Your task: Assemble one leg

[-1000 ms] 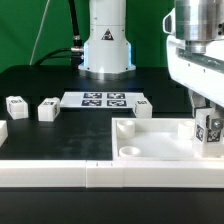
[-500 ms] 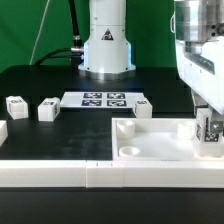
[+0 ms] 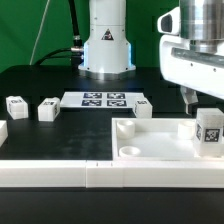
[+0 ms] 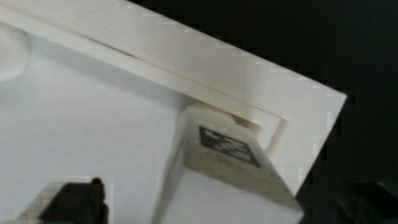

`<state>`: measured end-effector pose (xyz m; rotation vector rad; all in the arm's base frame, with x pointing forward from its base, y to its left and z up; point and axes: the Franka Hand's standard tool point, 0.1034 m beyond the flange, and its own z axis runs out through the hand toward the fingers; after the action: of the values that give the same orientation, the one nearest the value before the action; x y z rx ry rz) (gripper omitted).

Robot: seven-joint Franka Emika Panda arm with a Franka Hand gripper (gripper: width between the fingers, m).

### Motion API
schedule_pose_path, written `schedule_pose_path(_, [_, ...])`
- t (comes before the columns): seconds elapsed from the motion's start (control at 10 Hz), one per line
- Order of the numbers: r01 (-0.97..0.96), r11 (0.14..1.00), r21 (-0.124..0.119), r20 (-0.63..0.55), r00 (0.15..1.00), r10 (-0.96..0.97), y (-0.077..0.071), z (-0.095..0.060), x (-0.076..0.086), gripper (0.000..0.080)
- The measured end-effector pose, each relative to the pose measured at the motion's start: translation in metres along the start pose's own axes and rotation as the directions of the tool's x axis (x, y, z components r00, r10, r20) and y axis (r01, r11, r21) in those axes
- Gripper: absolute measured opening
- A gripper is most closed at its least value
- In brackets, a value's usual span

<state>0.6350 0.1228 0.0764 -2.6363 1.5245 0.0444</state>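
Observation:
A leg (image 3: 210, 135), a small white post with a black-and-white tag, stands upright in the corner of the large white tray-like piece (image 3: 150, 147) nearest the exterior view's right. My gripper (image 3: 205, 100) hangs just above it, open and apart from it. In the wrist view the leg (image 4: 228, 152) sits in the corner socket of the tray-like piece (image 4: 89, 120). It lies between my fingers, and one dark fingertip (image 4: 73, 202) shows well to its side. My gripper (image 4: 217, 208) holds nothing.
Three more legs (image 3: 15, 105), (image 3: 47, 110), (image 3: 142, 108) lie on the black table near the marker board (image 3: 103, 99). Long white bars (image 3: 60, 175) run along the front. The robot base (image 3: 106, 45) stands at the back.
My gripper has let go of the leg. The leg stays standing in the corner socket.

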Motion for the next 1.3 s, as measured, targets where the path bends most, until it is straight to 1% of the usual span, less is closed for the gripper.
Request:
schedule_pose_path(0.1, [0.158,0.987,0.002,-0.002,0.987,-0.158,0.0003,0.001,0.0018,0.0648])
schedule_pose_path(0.2, [0.255,0.967,-0.002,-0.005,0.967,-0.255,0.0006,0.0015,0.0019,0.0648])
schedule_pose_path(0.4, [0.444,0.896,-0.007,-0.006,0.896,-0.444,0.0002,0.002,0.0,0.0648])
schedule_pose_path(0.5, [0.54,0.842,-0.013,-0.008,0.842,-0.54,-0.0001,0.0022,-0.0011,0.0648])
schedule_pose_path(0.6, [0.596,0.803,-0.017,-0.008,0.803,-0.596,-0.0004,0.0022,-0.0018,0.0648])
schedule_pose_path(0.7, [0.682,0.731,-0.025,-0.009,0.731,-0.682,-0.0001,0.0021,-0.001,0.0648])
schedule_pose_path(0.8, [0.723,0.691,-0.026,-0.02,0.69,-0.723,-0.0008,0.0023,0.0006,0.0648])
schedule_pose_path(0.9, [0.786,0.618,-0.029,-0.017,0.618,-0.786,-0.0003,0.0021,0.002,0.0648])
schedule_pose_path(1.0, [0.795,0.607,-0.029,-0.017,0.606,-0.795,-0.0002,0.0021,0.0023,0.0648])
schedule_pose_path(1.1, [0.794,0.607,-0.029,-0.017,0.607,-0.795,-0.0002,0.0021,0.0023,0.0558])
schedule_pose_path(1.2, [0.794,0.607,-0.029,-0.017,0.607,-0.795,-0.0002,0.0021,0.0024,0.0558])
schedule_pose_path(1.3, [0.794,0.607,-0.029,-0.017,0.607,-0.795,-0.0002,0.0021,0.0024,0.0376])
